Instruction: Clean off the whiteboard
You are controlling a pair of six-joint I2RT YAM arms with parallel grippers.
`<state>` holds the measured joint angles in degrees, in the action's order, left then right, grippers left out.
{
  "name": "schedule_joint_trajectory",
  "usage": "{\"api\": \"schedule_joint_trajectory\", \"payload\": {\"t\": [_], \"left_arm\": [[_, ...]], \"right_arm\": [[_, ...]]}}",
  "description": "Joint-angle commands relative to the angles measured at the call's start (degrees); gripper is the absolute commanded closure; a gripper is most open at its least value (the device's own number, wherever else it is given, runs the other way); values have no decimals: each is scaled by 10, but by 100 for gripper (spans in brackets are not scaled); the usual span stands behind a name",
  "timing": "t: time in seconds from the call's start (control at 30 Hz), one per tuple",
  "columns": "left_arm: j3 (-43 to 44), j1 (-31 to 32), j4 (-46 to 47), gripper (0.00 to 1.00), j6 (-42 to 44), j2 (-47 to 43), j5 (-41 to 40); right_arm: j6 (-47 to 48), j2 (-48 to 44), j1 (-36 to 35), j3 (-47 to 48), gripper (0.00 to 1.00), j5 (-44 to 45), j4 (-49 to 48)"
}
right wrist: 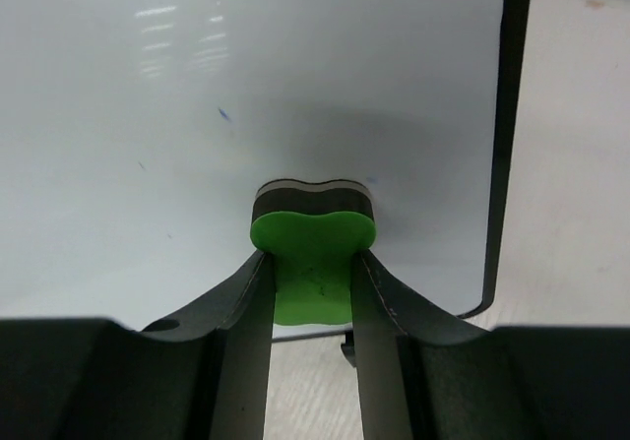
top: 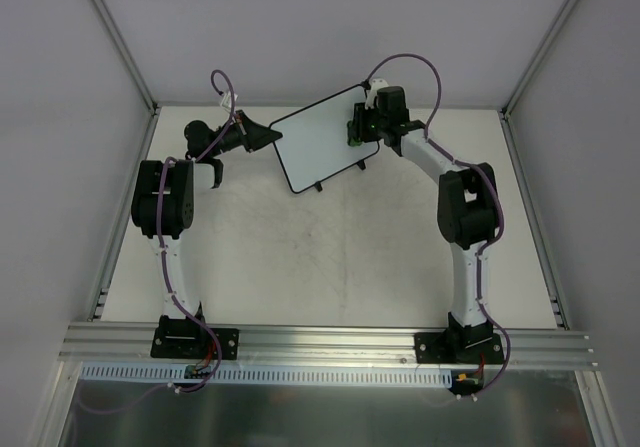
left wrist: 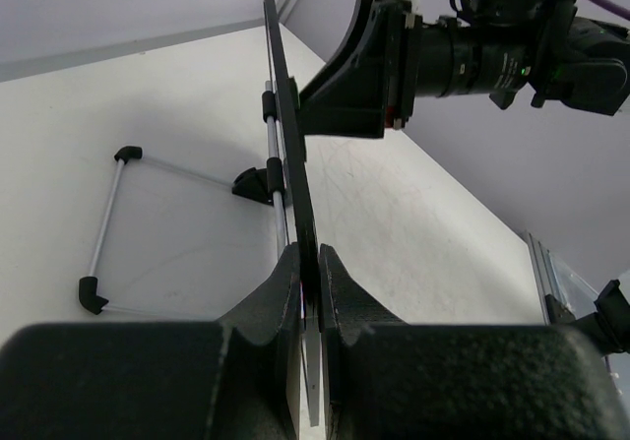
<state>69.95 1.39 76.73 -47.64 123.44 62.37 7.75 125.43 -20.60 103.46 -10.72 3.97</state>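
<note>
- Top view: the whiteboard [top: 322, 139] stands propped on the table [top: 300, 257], between the two arms. Its long axis runs from the left claw [top: 270, 139] across to the right claw [top: 357, 127]. The left claw is at the board's short edge, and the right claw is against its face near the far end. How far either claw is open cannot be told from this height.
- Left wrist view: the board is seen edge-on, running straight ahead from the left claw, whose fingers are clamped on its rim. The wire stand [left wrist: 108, 219] lies to the claw's left.
- Right wrist view: the right claw is closed on a green eraser [right wrist: 311, 248] and presses it flat to the board dead ahead. A small blue fleck [right wrist: 224, 115] sits up and left of the eraser, so the next wipe probably goes that way. No writing or brand is readable.
</note>
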Motion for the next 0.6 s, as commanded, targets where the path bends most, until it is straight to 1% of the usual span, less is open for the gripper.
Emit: {"api": "schedule_joint_trajectory", "payload": {"t": [0.0,0.07,0.13,0.23,0.37,0.57], "left_arm": [[4,12,69,100,-24,7,92],[4,12,69,100,-25,6,92],[4,12,70,100,-26,5,92],[4,12,72,100,-27,5,92],[4,12,74,100,-27,4,92],[4,12,74,100,-28,4,93]], "right_arm": [[-12,-38,-4,-51,100,-11,-33],[-13,-47,-4,-89,100,-6,-38],[-17,-57,-5,-116,100,-6,-64],[-19,-61,-5,-127,100,-5,-70],[-19,-62,-6,-126,100,-4,-71],[-19,-59,-1,-82,100,4,-61]]}}
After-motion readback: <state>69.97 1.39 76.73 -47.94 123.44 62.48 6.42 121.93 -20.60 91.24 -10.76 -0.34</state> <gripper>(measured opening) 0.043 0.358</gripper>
